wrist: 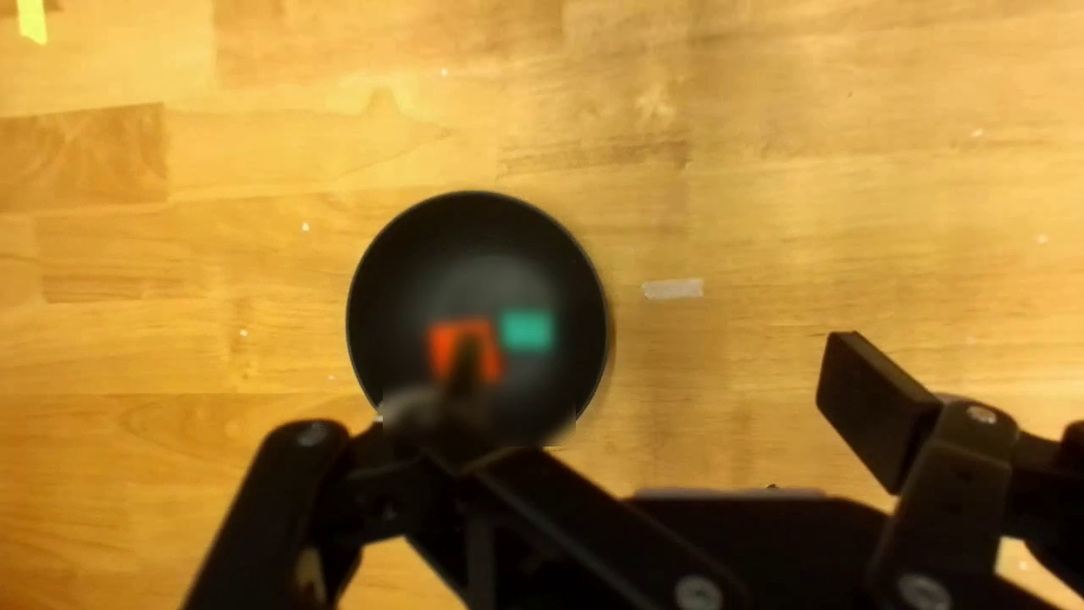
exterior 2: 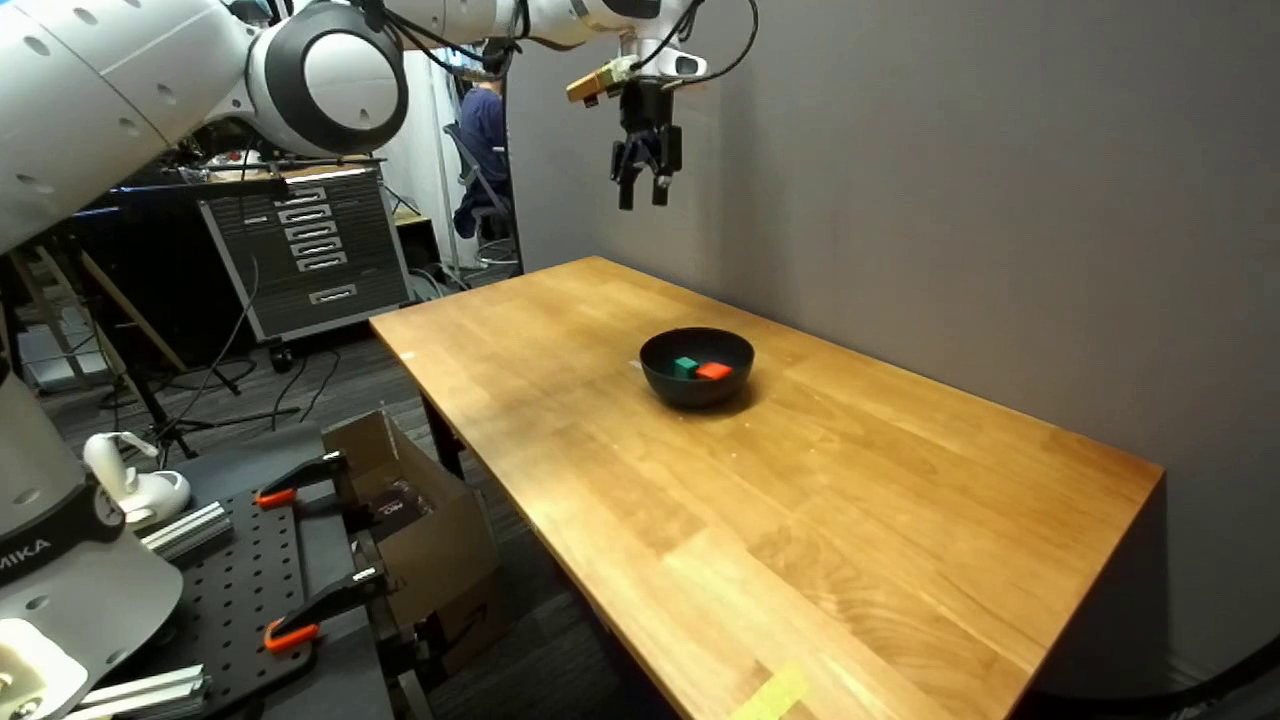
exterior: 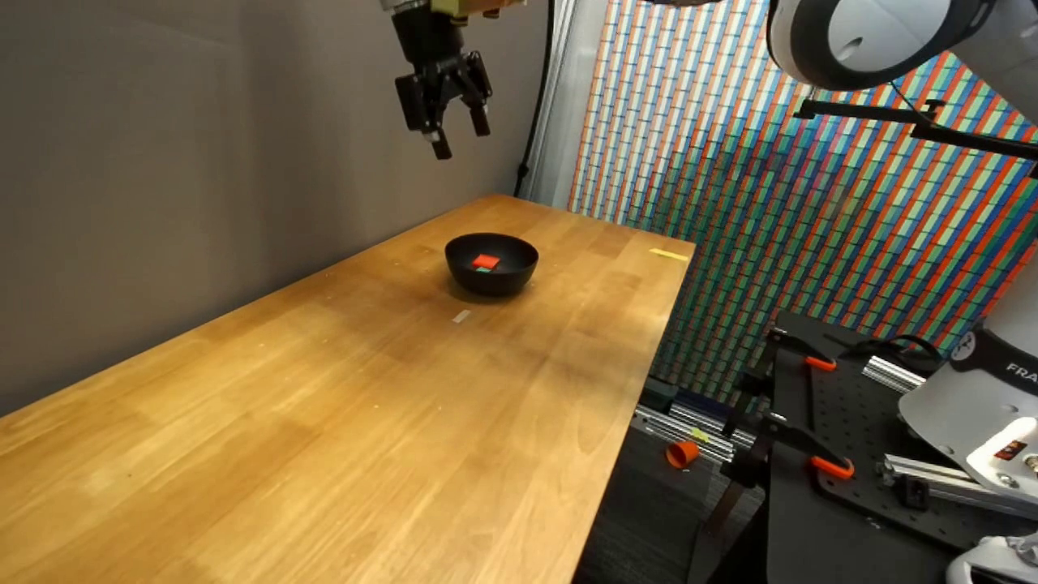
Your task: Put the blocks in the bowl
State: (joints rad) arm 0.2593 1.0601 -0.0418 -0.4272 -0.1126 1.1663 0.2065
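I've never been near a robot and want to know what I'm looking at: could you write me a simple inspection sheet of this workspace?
Surface: wooden tabletop, with yellow tape and a pale strip on it.
Job's things: red-orange block and green block, both inside the black bowl, which stands upright on the tabletop.
Clutter: orange cup on the floor; also an open cardboard box, contents hard to identify.
Gripper: open, holding nothing, high above the tabletop.
Cables: black cables loop near the gripper; others lie on the floor.
Surroundings: grey wall, multicoloured backdrop, wheeled drawer cabinet, partly hidden person in the background.
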